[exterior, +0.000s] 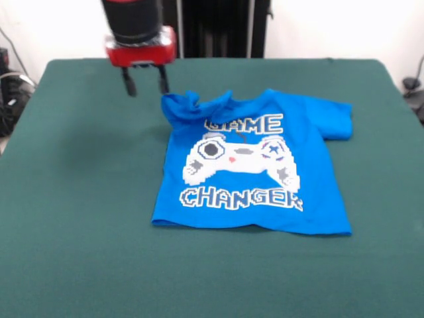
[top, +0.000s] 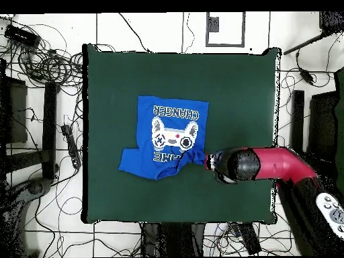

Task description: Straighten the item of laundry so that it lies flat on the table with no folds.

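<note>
One red-and-black claw (exterior: 144, 81) at upper left of the front view, two dark fingers (exterior: 128, 82) hanging spread apart, gripping nothing, tips just above the big dark green felt-topped table (exterior: 79, 199). Moving right: small bright blue short-sleeved T-shirt (exterior: 255, 165) near frame centre, print side up, white pixel "GAME CHANGER" lettering plus white game controller. Upper-left corner of it bunched and folded over, just right of the claw, covering the sleeve on that side. Right sleeve spread out, bottom hem pretty flat. Overhead view: same shirt (top: 168, 138) mid-table, print upside down, crumpled corner right beside the claw (top: 213, 162) at centre right.
</note>
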Action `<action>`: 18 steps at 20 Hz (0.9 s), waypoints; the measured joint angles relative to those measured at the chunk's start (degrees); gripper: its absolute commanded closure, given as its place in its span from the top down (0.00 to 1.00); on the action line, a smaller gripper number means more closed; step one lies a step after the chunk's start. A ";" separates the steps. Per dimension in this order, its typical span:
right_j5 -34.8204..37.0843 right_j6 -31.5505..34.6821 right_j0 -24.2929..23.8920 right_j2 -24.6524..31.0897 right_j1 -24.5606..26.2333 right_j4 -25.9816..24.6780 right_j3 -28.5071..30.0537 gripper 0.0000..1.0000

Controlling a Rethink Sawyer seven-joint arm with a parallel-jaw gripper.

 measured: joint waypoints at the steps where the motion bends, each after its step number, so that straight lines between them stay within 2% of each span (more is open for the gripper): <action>1: 0.95 -0.86 -0.63 0.26 -0.24 -0.01 -0.17 1.00; 6: 7.16 -9.63 -4.54 0.98 -1.03 -0.46 -3.24 1.00; 9: 7.51 -12.29 -4.88 0.98 -0.97 -1.10 -4.48 1.00; 14: 7.22 -12.94 -3.51 0.98 -0.70 -1.43 -5.23 1.00; 18: 4.67 -12.94 -0.21 0.98 -0.14 -1.46 -5.22 1.00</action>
